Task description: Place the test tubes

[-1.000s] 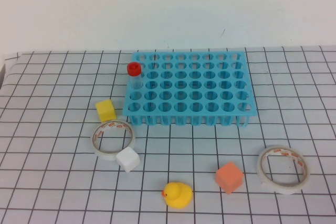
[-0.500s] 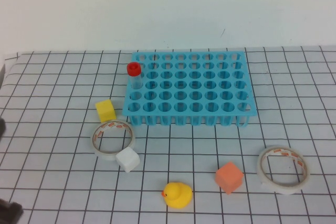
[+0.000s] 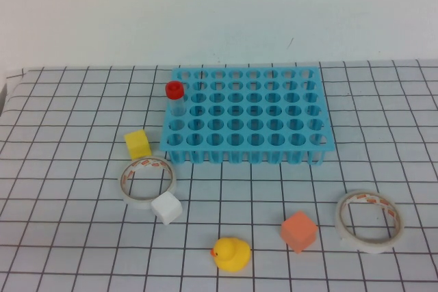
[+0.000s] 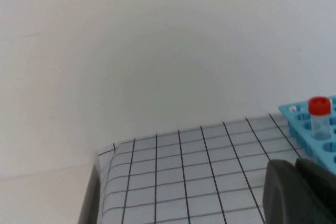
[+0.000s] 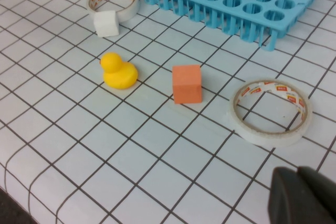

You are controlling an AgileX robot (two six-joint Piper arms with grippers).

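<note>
Right pincer (image 5: 300, 182) and left pincer (image 4: 295, 179), both pressed together, hover over the gridded bench (image 3: 61, 237) at its near right and left side. Near edge: one yellow rubber duck (image 3: 230, 254) and one orange cube (image 3: 298, 231). Farther: one white cube (image 3: 166, 207), two white tape rolls, left roll (image 3: 148, 180) and right roll (image 3: 369, 219), and one yellow cube (image 3: 137, 143). Farthest: one blue plastic rack (image 3: 246, 149), with one clear red-capped test tube (image 3: 176, 97) upright in its left-edge column.
</note>
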